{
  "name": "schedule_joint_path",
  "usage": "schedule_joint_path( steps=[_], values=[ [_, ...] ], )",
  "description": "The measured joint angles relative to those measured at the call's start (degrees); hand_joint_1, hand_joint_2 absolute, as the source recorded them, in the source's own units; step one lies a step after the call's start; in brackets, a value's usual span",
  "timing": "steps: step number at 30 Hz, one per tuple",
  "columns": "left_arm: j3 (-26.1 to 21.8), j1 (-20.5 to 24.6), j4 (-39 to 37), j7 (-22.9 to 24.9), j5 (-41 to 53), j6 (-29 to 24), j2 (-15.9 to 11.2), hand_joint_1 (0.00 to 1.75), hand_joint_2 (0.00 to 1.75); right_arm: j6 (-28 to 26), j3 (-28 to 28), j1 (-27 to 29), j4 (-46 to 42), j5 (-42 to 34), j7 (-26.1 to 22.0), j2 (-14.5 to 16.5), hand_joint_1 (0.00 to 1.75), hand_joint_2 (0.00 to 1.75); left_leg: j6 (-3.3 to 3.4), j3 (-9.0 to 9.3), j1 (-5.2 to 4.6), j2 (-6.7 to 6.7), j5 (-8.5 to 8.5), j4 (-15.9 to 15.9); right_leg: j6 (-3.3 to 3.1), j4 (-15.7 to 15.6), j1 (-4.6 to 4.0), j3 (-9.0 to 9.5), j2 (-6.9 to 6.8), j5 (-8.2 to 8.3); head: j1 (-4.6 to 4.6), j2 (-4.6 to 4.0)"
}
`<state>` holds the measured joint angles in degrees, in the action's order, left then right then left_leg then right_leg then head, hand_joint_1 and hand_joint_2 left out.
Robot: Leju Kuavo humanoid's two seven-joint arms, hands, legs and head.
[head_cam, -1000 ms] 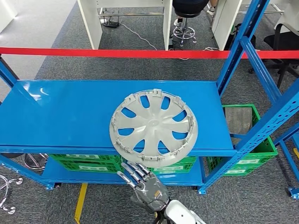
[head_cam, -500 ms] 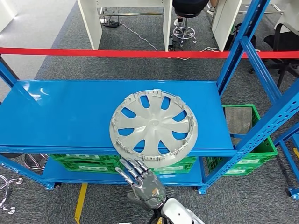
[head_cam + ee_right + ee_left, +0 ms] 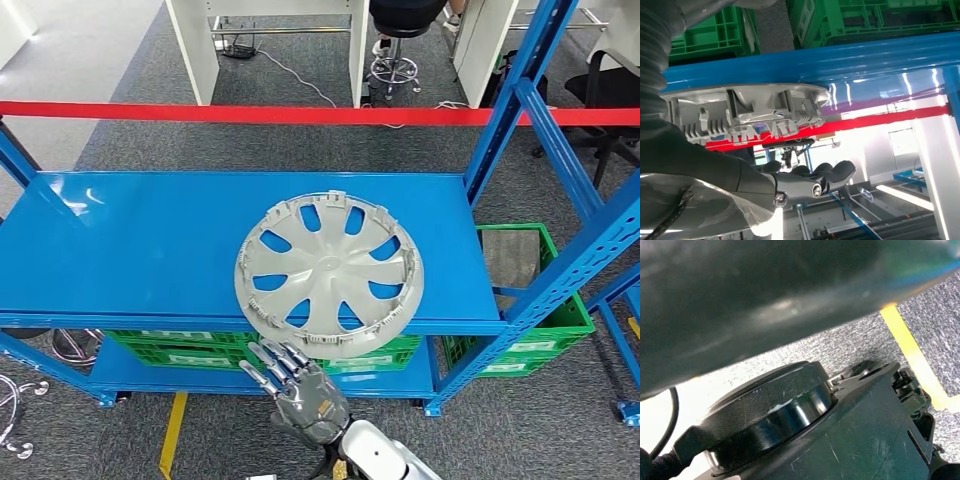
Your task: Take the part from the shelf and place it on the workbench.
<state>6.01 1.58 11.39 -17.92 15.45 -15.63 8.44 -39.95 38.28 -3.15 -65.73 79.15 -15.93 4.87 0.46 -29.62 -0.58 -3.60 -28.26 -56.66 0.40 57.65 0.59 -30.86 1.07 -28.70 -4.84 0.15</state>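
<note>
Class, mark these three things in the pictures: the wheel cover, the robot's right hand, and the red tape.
wheel cover (image 3: pixel 329 265), head view, on its centre hub.
right hand (image 3: pixel 306 398), head view, on the back of the hand.
red tape (image 3: pixel 226 112), head view, on its flat band behind the shelf.

floor: grey speckled carpet (image 3: pixel 930 320), seen past dark out-of-focus shapes
floor marking: yellow tape line (image 3: pixel 915 355) running diagonally across the carpet, its far end going out of frame
bright area: washed-out white patch of floor (image 3: pixel 715 390), overexposed, no detail
cable: thin black cable (image 3: pixel 673 415) curving over the white patch
sharpness: near parts blurred, carpet and tape sharp
</note>
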Motion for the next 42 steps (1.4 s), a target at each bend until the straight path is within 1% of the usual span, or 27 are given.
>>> schedule_joint_path(
  steps=[17, 34, 42],
  values=[
    [0.0, 0.02, 0.0, 0.08, 0.28, 0.05, 0.02, 0.0, 0.0, 0.0, -0.25, -0.76, 1.51, 0.81, 0.37, 0.21, 0.0, 1.75, 0.0, 0.0, 0.0, 0.0, 0.0, 0.0, 0.0, 0.0, 0.0, 0.0, 0.0, 0.0, 0.0, 0.0],
    [0.04, 0.21, 0.0, 0.71, 1.78, 0.83, 0.11, 0.0, 0.0, 0.0, -1.94, -5.26, 6.33, 2.4, 4.16, 1.57, 0.0, 1.75, 0.0, 0.0, 0.0, 0.0, 0.0, -0.01, 0.0, 0.0, 0.0, 0.0, 0.0, 0.0, 0.0, 0.0],
    [0.04, 0.24, 0.0, 1.01, 1.92, 0.79, 0.11, 0.0, 0.0, 0.0, -3.39, -5.68, 7.32, 3.11, 5.54, 1.57, 0.0, 1.75, 0.0, 0.0, 0.0, 0.0, 0.0, -0.01, 0.0, 0.0, 0.0, -0.01, 0.01, 0.0, 0.0, 0.0]
  ],
)
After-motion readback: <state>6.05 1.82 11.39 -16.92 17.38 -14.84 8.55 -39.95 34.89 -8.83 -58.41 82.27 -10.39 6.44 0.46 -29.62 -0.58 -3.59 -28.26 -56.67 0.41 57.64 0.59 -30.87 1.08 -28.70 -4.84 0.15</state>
